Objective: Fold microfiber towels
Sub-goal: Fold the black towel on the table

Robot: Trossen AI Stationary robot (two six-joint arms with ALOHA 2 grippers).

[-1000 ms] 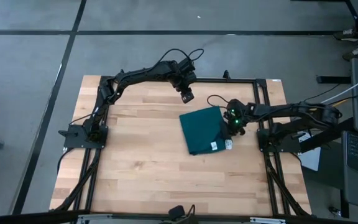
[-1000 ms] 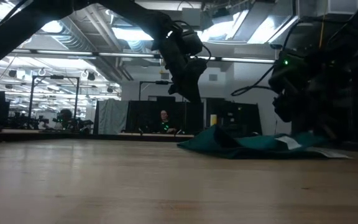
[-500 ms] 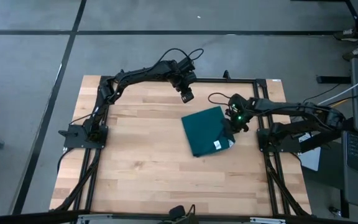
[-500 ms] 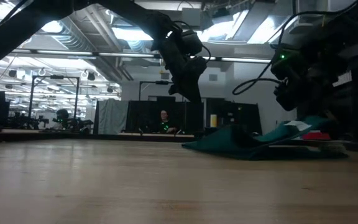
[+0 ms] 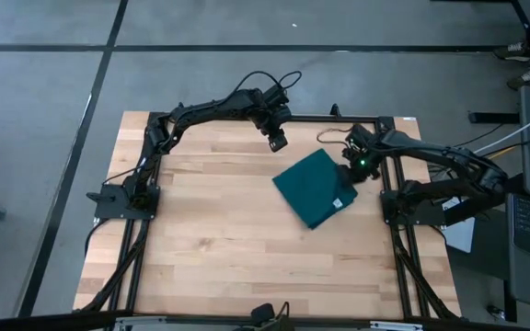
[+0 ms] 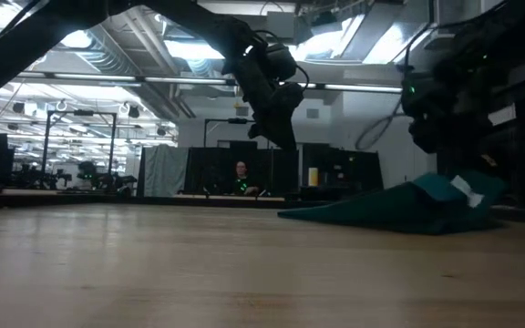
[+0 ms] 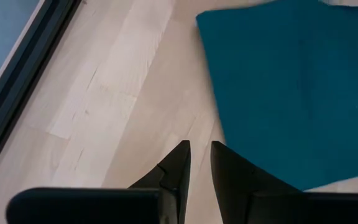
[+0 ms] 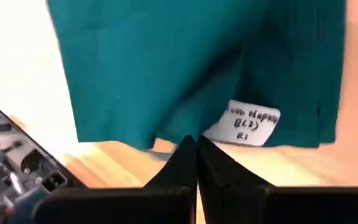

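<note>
The dark teal microfiber towel (image 5: 313, 188) lies folded and askew at the table's far right, with a small white tag (image 8: 250, 121) at its edge. My right gripper (image 5: 355, 172) is shut on its right end, which stands raised in the low view (image 6: 449, 191); the rest lies flat. My left gripper (image 5: 277, 141) hangs above the table near the far edge, just off the towel's far-left corner (image 7: 201, 18). Its fingers (image 7: 201, 155) stand a narrow gap apart with nothing between them. My right gripper pinches the towel's edge (image 8: 188, 132) between its two shut fingers, close beside the white tag. The fingers slant down at it from the table's right side. The cloth is gathered into a crease at the fingertips. That end is lifted; the towel's left part lies on the table.
The bare wooden tabletop (image 5: 210, 239) stretches left and near of the towel. A black frame rail (image 5: 357, 117) runs along the far edge, and another (image 5: 392, 202) runs along the right edge close to my right gripper. In the low view a person (image 6: 241, 178) sits far behind the table.
My right gripper has risen and gone toward the table's far edge, keeping its hold. The towel has turned about on the table and slid a little to the right. Its right end has come up off the wood while the left part stayed down.
</note>
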